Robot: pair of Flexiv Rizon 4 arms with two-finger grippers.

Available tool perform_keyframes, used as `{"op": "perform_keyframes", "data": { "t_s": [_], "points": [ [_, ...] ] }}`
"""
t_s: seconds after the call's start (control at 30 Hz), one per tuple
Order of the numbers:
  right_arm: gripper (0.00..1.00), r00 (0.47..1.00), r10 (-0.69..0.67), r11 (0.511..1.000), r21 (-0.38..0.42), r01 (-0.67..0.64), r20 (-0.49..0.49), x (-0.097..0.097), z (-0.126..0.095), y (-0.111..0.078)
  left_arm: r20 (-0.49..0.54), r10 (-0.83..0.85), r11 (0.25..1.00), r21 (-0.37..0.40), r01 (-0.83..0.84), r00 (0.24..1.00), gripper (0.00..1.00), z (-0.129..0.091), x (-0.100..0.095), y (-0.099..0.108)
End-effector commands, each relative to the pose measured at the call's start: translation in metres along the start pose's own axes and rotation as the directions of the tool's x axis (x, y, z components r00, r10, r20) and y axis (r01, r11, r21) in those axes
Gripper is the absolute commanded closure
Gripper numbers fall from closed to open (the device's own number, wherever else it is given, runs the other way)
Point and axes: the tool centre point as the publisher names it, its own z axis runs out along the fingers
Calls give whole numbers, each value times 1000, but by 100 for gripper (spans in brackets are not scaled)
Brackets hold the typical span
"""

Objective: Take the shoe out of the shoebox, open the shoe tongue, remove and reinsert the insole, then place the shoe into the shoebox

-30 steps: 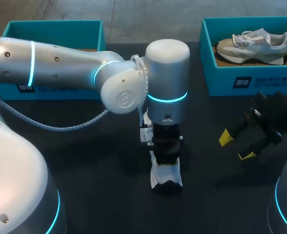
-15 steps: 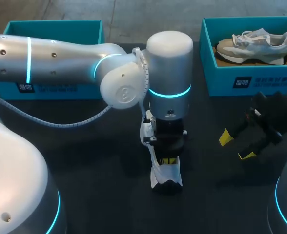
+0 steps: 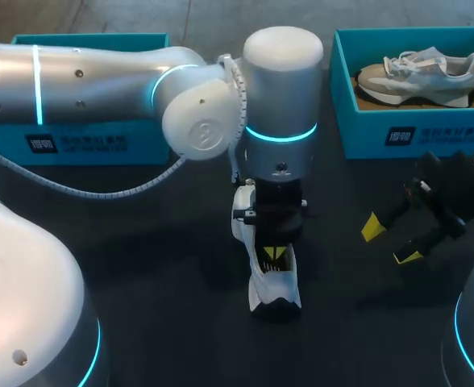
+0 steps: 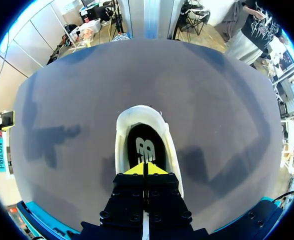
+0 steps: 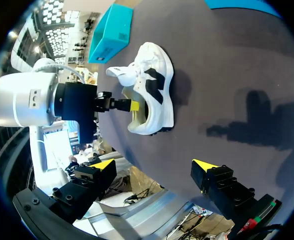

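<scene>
While the left arm (image 3: 100,81) is reaching in from its side past the middle of the table (image 3: 140,250), the left gripper (image 3: 275,256) is hanging straight down over the white shoe (image 3: 274,294). Its yellow tips are pressing together with no gap, sitting in the shoe's opening just above the insole (image 4: 146,145). Can't tell if anything thin is pinched between them. The shoe is standing upright on its sole mid-table, well apart from both boxes.

The right gripper (image 3: 388,243) is hovering over the table off to the shoe's right, fingers spread wide, holding nothing. Bare dark tabletop is showing between it and the shoe, and more is showing on the shoe's other side, under the left arm's cable.

The left shoebox (image 3: 92,40) is sitting at the far edge, mostly hidden behind the arm. The right shoebox (image 3: 455,133) is sitting at the far right edge, with a grey sneaker (image 3: 418,76) lying on its side inside.

Materials: the table is looking matte and dark grey. The shoe is showing white uppers with black side panels, a pale yellowish lining and white laces bunched at the tongue. The insole is black and smooth with a white mark. Both boxes are teal, rectangular and open-topped, with straight thin walls. The arm is smooth silver with glowing cyan rings, and the gripper bodies are blocky and black.
</scene>
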Motion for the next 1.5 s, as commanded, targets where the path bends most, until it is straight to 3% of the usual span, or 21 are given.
{"op": "perform_keyframes", "data": {
  "t_s": [0.03,0.47,0.53,0.57,0.7,1.33,1.47,1.5],
  "points": [
    [0,1000,1,1000,-2,-1,2,0,1,-1,6,-9,1000,-4,9,1000,100,3,0,4],
    [0,1000,1,1000,-2,-1,2,0,1,-1,-17,-36,999,-5,35,999,100,11,3,14],
    [0,1000,1,1000,-2,-1,2,0,1,-1,-22,-38,999,-6,38,999,87,11,3,15],
    [0,1000,1,1000,-2,-1,2,0,1,-1,-26,-41,999,-9,40,999,75,11,3,16],
    [0,1000,1,1000,-2,-1,2,0,1,-1,-26,-46,999,-11,46,999,65,11,3,18],
    [0,1000,1,1000,-2,-1,2,0,1,-1,6,-68,998,-17,68,998,63,2,12,23],
    [0,1000,1,1000,-2,-1,2,0,1,-1,0,-71,997,-20,71,998,61,3,13,25],
    [0,1000,1,1000,-2,-1,2,0,1,-1,-3,-72,997,-20,72,997,56,3,14,26]
  ]
}}
